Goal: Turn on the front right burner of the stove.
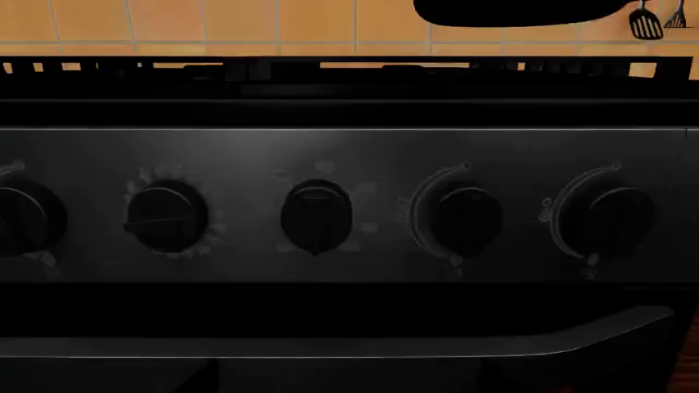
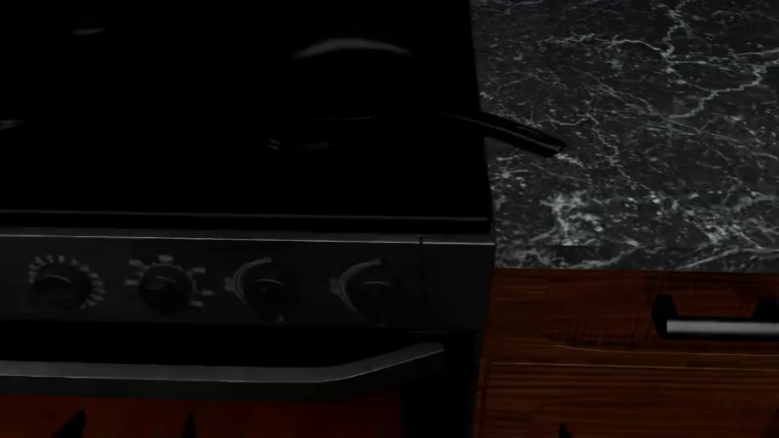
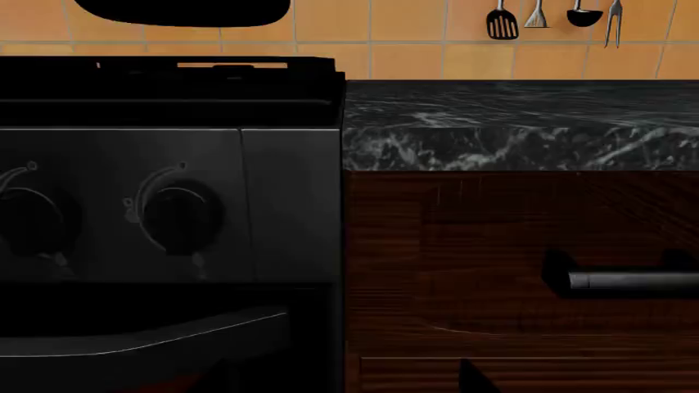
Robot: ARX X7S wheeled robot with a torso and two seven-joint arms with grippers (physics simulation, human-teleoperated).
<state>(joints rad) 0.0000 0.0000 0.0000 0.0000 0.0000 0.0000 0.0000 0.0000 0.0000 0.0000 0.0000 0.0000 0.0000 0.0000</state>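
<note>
The stove is a black range at the left of the head view. Its flat cooktop is very dark, and I cannot make out the front right burner ring. A dark frying pan sits on the cooktop's right side. The control strip carries five round knobs; the rightmost knob also shows in the right wrist view. My left gripper hangs low in front of the oven door, its dark tips apart. My right gripper faces the seam between stove and cabinet, with its tips apart too. Neither holds anything.
A pale grey bar handle runs below the knobs. A black marble counter lies to the right, over a red-brown wooden cabinet with a steel handle. Utensils hang on the orange tiled wall.
</note>
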